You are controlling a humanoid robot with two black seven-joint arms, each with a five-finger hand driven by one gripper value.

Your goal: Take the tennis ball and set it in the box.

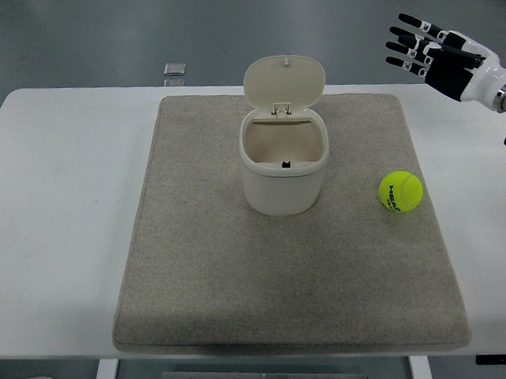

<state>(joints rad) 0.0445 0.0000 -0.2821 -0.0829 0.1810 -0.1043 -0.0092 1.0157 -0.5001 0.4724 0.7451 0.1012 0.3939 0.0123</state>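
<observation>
White table [62,204] over a grey floor, most of its top covered by a beige mat [289,280]. Right hand [435,54] hung at the upper right, raised above the table's far right corner, fingers [410,41] spread straight and apart, holding nothing. Left arm not seen. Below and left of that hand, the tennis ball [400,192] sat on the mat near its right edge, well apart from the hand and untouched. Further left, mid-mat, stood the box [284,176]: a cream, bin-like tub with its hinged lid [283,80] tipped up at the back, mouth open and apparently empty. A gap of bare mat lay between ball and box. A small grey square object [175,71] lay beyond the table's far edge. Judgement: ball should be light, slightly springy, felt cover giving good grip, but free to roll if nudged. Best taken from above, fingers closing around its widest part, thumb opposite. Pick-up not yet begun.
</observation>
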